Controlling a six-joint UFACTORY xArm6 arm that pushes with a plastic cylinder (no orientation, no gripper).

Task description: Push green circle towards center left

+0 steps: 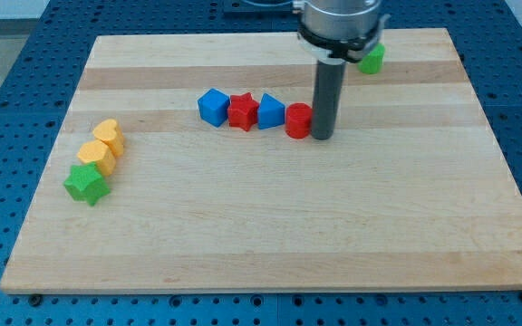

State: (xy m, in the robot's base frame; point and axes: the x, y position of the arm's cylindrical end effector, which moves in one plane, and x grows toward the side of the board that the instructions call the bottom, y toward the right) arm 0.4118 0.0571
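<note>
The green circle (372, 59) sits near the view's top right edge of the board, partly hidden behind the arm's body. My tip (322, 137) rests on the board well below and left of it, touching the right side of a red round block (298, 120). The rod rises straight up from the tip to the arm's dark and silver housing at the view's top.
A row left of the tip: blue block (271, 110), red star (242, 111), blue block (213, 106). At the view's left: yellow heart (108, 136), orange hexagon (96, 157), green star (86, 184). The wooden board (270, 226) lies on a blue pegboard table.
</note>
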